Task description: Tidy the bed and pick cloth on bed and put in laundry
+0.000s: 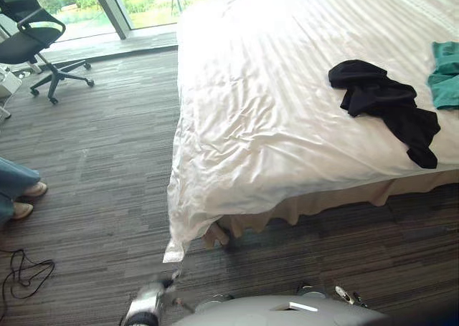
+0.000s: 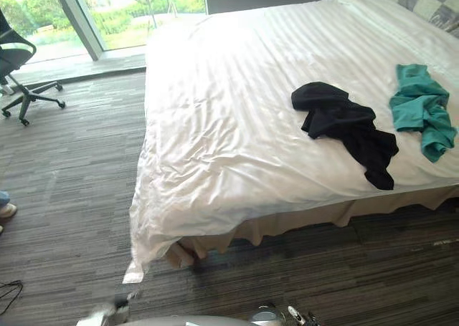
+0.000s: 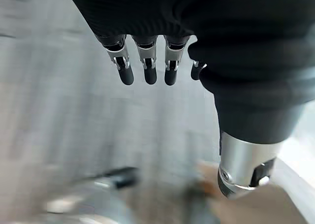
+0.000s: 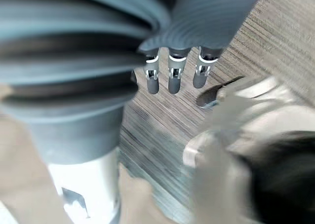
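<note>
Left hand [image 3: 149, 74] low, slack — blk cloth [image 1: 384, 104] well apart on bed [image 1: 272, 125]

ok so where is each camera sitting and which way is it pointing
Left eye view: on the head, facing down at the bed, the black cloth on it and the carpet.
Right eye view: just beside it, sharing that bed and black cloth, plus the teal cloth.
Left wrist view: on the left wrist, looking along the open left hand to the carpet.
Right wrist view: on the right wrist, along the open right hand to the carpet.
</note>
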